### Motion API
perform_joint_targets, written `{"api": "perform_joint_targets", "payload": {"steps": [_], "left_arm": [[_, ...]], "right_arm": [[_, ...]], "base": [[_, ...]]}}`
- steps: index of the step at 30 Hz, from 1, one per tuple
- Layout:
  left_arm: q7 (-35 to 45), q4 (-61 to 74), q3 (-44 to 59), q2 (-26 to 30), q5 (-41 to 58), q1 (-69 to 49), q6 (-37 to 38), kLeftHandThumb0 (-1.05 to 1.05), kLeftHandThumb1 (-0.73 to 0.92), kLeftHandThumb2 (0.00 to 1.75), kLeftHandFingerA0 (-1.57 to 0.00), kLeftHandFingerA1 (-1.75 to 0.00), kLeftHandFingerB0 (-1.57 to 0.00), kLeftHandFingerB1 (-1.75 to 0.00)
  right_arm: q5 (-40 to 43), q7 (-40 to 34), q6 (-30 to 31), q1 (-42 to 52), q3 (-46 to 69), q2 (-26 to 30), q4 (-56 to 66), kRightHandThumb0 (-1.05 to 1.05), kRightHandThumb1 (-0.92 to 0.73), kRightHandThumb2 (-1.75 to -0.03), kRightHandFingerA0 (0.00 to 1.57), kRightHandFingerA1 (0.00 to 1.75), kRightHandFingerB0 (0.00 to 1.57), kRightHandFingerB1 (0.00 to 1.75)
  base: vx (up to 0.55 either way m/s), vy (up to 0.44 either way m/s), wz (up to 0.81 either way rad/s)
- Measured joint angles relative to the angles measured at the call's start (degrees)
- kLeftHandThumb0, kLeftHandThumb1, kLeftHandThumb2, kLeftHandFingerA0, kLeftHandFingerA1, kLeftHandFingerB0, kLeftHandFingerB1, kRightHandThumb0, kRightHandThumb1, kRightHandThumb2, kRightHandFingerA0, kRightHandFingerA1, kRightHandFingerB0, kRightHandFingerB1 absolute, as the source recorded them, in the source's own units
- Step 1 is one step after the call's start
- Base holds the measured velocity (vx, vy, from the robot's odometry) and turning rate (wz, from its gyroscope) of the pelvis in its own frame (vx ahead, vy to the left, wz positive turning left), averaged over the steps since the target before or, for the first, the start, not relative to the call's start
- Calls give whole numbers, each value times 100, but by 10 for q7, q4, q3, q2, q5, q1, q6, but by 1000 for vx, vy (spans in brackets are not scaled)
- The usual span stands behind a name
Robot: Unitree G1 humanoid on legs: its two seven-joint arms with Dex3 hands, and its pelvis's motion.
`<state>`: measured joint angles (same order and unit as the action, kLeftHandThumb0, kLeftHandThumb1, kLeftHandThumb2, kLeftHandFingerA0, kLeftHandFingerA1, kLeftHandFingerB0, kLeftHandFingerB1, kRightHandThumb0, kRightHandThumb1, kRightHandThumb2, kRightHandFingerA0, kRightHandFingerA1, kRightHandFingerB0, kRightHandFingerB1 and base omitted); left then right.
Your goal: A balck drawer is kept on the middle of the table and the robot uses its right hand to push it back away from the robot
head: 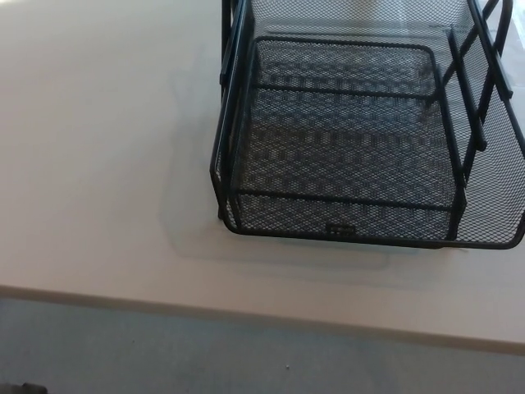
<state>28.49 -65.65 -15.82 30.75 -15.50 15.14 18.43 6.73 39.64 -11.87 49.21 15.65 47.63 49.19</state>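
no hands are showing in the head view right now, neither left nor right, so there is no telling whether either one is open or closed. one drawer (361, 139) is sitting on the desk (98, 164), toward the right and far part of the frame, its top and right side running out of the picture. its front rim is lying near the desk's near edge, with a bare strip of desk between them.

judging by that, the push is not yet happening: nothing is touching the drawer. the next move is calling for the right hand to come in from the right, meet the front rim squarely near its middle, close to the small label (341, 231), and press straight away from the robot so the drawer is not twisting.

looks-wise, it is black wire mesh, see-through, with a rounded front rim, thin bars crossing the floor, and slanted struts rising along both sides. it is sitting flat and empty.
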Motion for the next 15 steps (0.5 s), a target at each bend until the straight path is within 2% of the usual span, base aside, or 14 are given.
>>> {"api": "perform_joint_targets", "payload": {"steps": [7, 15], "left_arm": [[1, 1, 3, 0, -1, -1, 1, -59, 72, 61, -28, -31, -22, -28], [6, -1, 8, 0, 0, -1, 1, -59, 72, 62, -28, -32, -22, -28]], "right_arm": [[43, 29, 17, -76, -14, 24, 43, -63, -81, -65, 27, 32, 26, 30], [58, 49, 68, -156, -39, 49, 64, -63, -80, -64, 27, 32, 27, 31]], "base": [[0, 0, 0], [0, 0, 0]]}}
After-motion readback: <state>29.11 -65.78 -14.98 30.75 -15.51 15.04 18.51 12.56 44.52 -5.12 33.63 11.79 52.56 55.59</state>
